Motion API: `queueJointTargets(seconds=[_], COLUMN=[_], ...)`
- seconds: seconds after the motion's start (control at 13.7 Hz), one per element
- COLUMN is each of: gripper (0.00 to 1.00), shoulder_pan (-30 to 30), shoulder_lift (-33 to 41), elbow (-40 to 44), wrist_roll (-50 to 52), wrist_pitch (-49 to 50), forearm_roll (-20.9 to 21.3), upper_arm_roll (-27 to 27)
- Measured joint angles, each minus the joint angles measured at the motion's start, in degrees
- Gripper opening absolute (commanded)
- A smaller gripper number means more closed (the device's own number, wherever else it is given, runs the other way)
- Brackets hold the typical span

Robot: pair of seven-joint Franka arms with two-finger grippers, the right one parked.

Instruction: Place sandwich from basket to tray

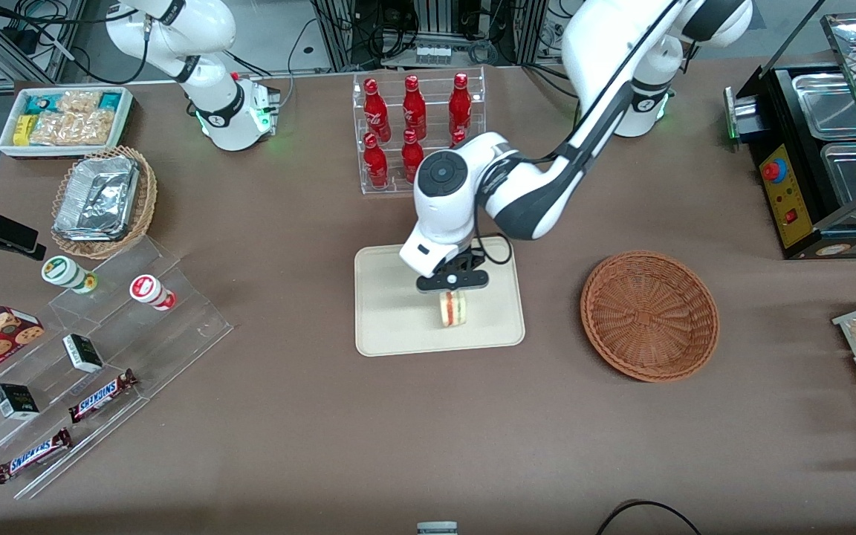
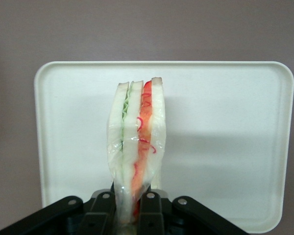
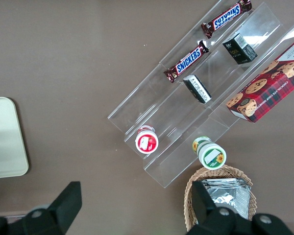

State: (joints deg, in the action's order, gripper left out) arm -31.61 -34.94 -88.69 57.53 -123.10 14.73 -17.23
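Sandwich over the tray
The gripper [image 1: 452,288] pinches the soft, light, film-wrapped sandwich [image 2: 136,147] at one end above the tray [image 2: 225,147]; squeeze gently.

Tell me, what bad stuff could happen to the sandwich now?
The gripper pinches the sandwich by one end over the tray, so the soft bread might squash. It hangs with its thin edge down, so it may topple when let go. Its clear wrap looks slippery and could slide out early.

front: high, whole table | wrists: close, share tray [image 1: 391,334]
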Motion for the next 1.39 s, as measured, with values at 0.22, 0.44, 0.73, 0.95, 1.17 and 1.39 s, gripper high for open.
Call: queueJointTargets(seconds=[0.22, 0.44, 0.73, 0.95, 1.17, 1.39], gripper=[0.0, 0.71, 1.0, 1.0, 1.0, 1.0], shoulder_pan=[-1.6, -2.3, -2.8, -2.7, -2.0, 3.1], shoulder_lift=[-3.6, -6.5, -7.3, -6.4, -0.7, 8.6], elbow=[0.2, 0.4, 1.0, 2.4, 4.0, 4.3], wrist_roll=[1.1, 1.5, 2.3, 2.6, 3.1, 3.0], wrist_pitch=[-3.3, -5.7, -6.1, -4.5, 3.0, 11.3], forearm_roll=[2.2, 2.7, 2.9, 3.0, 2.7, 0.0], upper_arm_roll=[0.0, 0.1, 0.1, 0.2, 0.8, 1.2])
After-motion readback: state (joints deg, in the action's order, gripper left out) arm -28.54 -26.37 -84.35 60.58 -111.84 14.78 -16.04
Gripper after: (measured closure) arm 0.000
